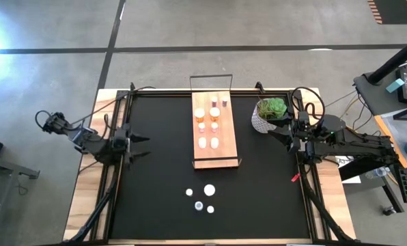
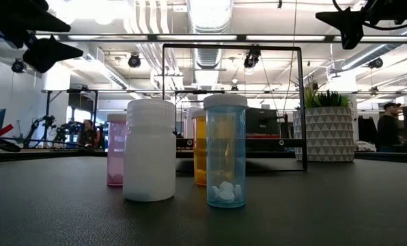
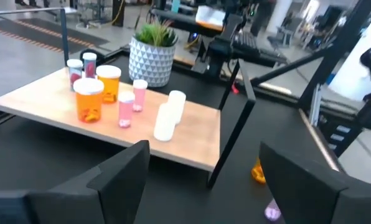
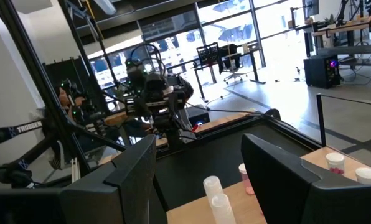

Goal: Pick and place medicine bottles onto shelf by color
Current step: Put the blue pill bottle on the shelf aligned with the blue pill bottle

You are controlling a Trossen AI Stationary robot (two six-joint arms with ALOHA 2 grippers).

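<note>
- Hovering above the left edge of the black mat, the left gripper has its fingers spread and grasps nothing; we see its arm folded back over the table's left side.
- On the far side, the right gripper hangs beside the potted plant, fingers likewise parted and bare, its arm stretched in from the right edge.
- We count eight medicine bottles standing in pairs on the shelf, which lies at the mat's centre toward the back.
- Four more bottles stand loose on the mat near the front edge: pink, white, orange and pale blue.
- In the right wrist view we read "TROSSEN" on a dark arm segment.
</note>
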